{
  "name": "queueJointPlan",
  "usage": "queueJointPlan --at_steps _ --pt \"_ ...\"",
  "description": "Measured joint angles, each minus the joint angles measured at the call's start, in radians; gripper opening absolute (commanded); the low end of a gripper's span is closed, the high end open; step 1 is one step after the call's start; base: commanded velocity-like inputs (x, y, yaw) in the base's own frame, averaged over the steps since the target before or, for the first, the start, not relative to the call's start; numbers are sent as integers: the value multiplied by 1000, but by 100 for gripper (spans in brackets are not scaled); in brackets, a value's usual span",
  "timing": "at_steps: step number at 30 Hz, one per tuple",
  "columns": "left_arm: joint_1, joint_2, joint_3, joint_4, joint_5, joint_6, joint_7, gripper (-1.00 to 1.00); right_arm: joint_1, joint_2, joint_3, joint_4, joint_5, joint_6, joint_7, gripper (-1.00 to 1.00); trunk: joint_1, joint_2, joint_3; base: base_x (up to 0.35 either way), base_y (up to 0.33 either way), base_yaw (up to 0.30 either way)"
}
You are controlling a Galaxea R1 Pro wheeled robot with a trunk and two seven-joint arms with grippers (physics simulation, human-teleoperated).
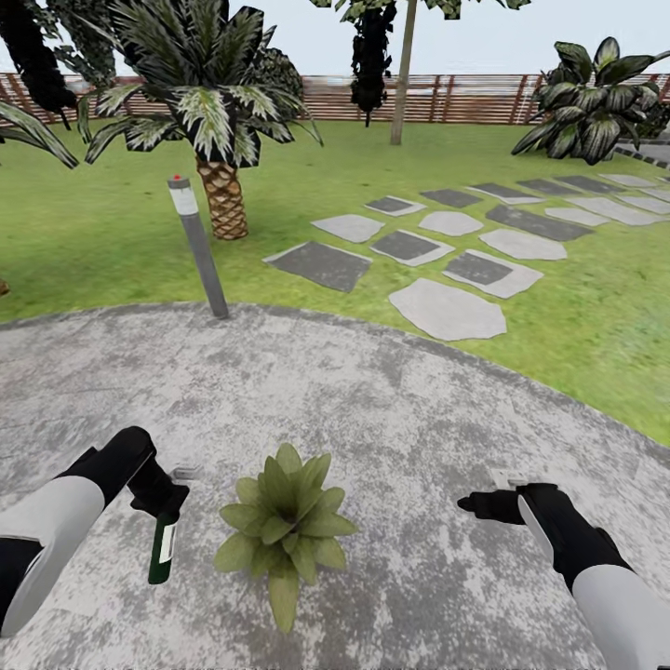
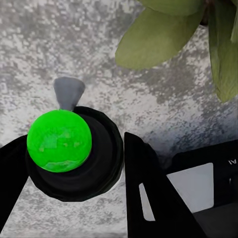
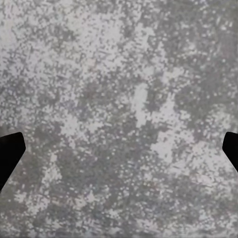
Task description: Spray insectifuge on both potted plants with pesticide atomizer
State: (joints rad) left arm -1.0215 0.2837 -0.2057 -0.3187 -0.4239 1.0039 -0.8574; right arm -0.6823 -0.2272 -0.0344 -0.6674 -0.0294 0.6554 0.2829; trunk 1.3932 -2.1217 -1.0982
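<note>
The left gripper [image 1: 160, 502] clamps the pesticide atomizer [image 1: 164, 549] beside the potted plant [image 1: 284, 523]; right gripper [image 1: 486, 503] spread, empty. Misaimed, spray hits paving [image 1: 391, 409].

Pesticide atomizer [image 1: 163, 549]: dark green body, white label; in the left wrist view its top [image 2: 59, 141] reads bright green inside a black ring. Potted plant [image 1: 282, 530]: light olive-green leaves, darker at the centre. Paving [image 1: 372, 409]: mottled grey with whitish speckle. Lawn [image 1: 112, 233]: uniform green. Stepping stones [image 1: 447, 309]: alternating pale and dark grey. Bollard [image 1: 197, 247]: grey, white band, red tip. Fence [image 1: 465, 98]: reddish-brown slats. Left claw [image 1: 160, 498] and right claw [image 1: 476, 505]: black; forearms white.
</note>
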Motion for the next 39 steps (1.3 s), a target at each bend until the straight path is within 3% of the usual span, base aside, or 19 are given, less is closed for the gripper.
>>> queueJointPlan --at_steps 19,39 --pt "1 -1 0 -1 2 -2 0 -100 0 1 0 -8 1 19 -1 100 0 0 -1 0 0 -268" --pt "20 -16 -1 -1 2 -1 0 -100 0 1 0 -8 1 19 -1 100 0 0 -1 0 3 -21"
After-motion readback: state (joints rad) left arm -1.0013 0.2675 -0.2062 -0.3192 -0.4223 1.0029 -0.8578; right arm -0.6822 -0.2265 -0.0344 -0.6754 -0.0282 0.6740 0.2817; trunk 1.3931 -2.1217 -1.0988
